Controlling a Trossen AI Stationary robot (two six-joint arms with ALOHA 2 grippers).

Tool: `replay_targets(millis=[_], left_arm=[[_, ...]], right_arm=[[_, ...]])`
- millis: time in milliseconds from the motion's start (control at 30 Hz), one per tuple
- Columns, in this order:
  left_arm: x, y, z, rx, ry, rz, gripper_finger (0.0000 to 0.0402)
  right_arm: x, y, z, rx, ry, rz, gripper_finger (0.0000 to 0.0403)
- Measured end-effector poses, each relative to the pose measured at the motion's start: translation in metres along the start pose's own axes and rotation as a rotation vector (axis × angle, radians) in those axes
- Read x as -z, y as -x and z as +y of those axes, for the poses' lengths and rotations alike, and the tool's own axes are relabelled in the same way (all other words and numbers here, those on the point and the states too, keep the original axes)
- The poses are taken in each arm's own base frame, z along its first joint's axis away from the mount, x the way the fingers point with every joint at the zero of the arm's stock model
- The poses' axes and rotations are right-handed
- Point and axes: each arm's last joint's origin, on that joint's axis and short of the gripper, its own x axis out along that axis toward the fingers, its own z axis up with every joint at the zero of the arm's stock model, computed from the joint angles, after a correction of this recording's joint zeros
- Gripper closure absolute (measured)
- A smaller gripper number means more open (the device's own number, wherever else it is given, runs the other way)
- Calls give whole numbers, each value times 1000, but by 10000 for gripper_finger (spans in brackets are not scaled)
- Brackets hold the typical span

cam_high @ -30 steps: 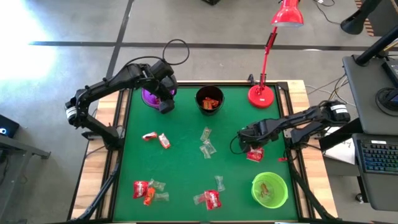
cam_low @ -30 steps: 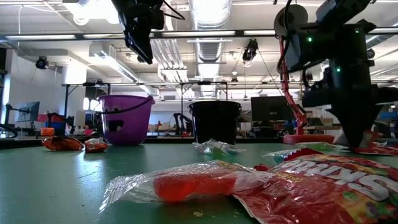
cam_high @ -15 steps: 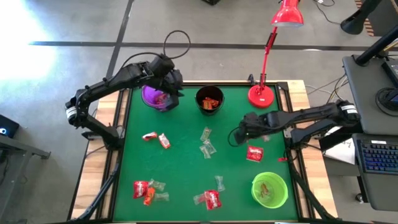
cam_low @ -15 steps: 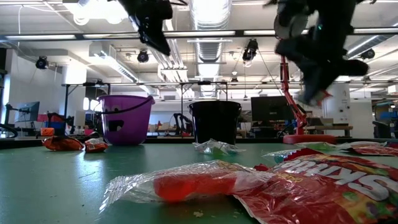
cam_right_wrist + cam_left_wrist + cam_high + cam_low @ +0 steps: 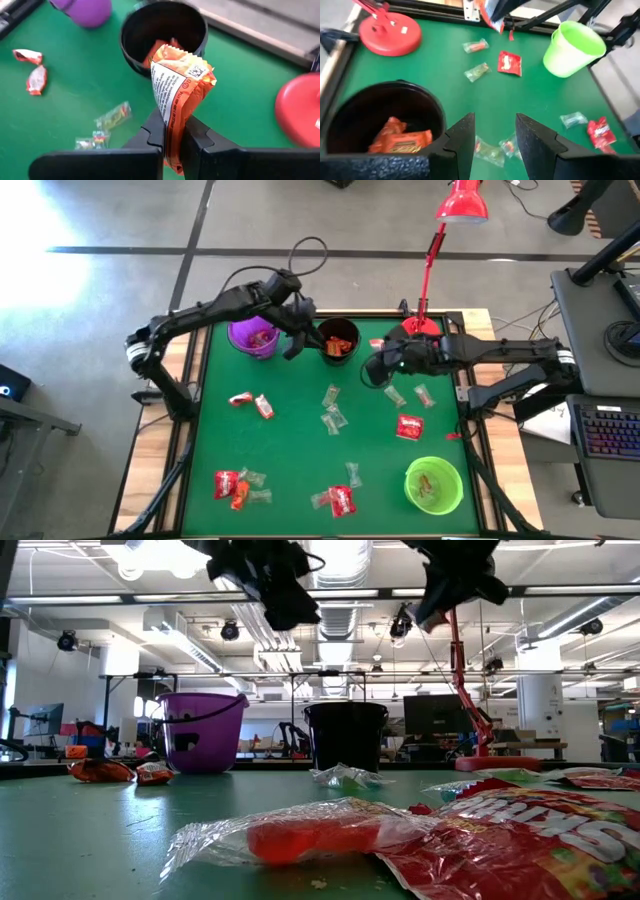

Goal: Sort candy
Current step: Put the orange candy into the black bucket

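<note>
- Orange candy packet (image 5: 177,85), pinched upright between the fingers of the right gripper (image 5: 172,132); held above the green table (image 5: 290,440), just beside the black cup (image 5: 164,31); barcode and print on the wrapper plain only in the right wrist view.
- From above, right gripper (image 5: 378,367) seen as a dark mass close to the right of the black cup (image 5: 337,340); packet itself a small red-and-white patch at its fingertips there.
- More orange packets (image 5: 400,139) lying inside the black cup (image 5: 380,120), shown best by the left wrist view.
- Left gripper (image 5: 495,131) hanging with fingers parted and nothing between them, over the black cup's rim; from above, left gripper (image 5: 296,340) placed between the purple cup (image 5: 252,336) and the black cup.
- Loose sweets scattered across the table: red ones (image 5: 252,402) at the left, clear greenish ones (image 5: 332,412) near the middle, a red packet (image 5: 409,426) toward the right, a mixed cluster (image 5: 238,486) along the near edge.
- Green cup (image 5: 434,484) at the near right corner, something small inside; red lamp base (image 5: 420,330) at the far right.
- Low view alone: a large red packet (image 5: 500,835) and a clear wrapper with a red sweet (image 5: 300,833) close to the lens; purple cup (image 5: 200,730) and black cup (image 5: 345,735) standing upright farther back; beyond them a workshop with ceiling lights, ducts and monitors.
- Grey floor around the table in the high view; a desk with a keyboard (image 5: 610,435) at the right.
</note>
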Motion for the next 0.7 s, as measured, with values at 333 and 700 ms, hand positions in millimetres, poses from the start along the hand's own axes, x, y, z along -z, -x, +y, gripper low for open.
replay_targets(millis=[333,700], left_arm=[[-7,-30,17,153,78,-124,278],[-14,-37,21,253,94,-200,278]], right_arm=[[-24,3,3,-49,68,-81,383],[-38,1,10,-178,62,-164,383]])
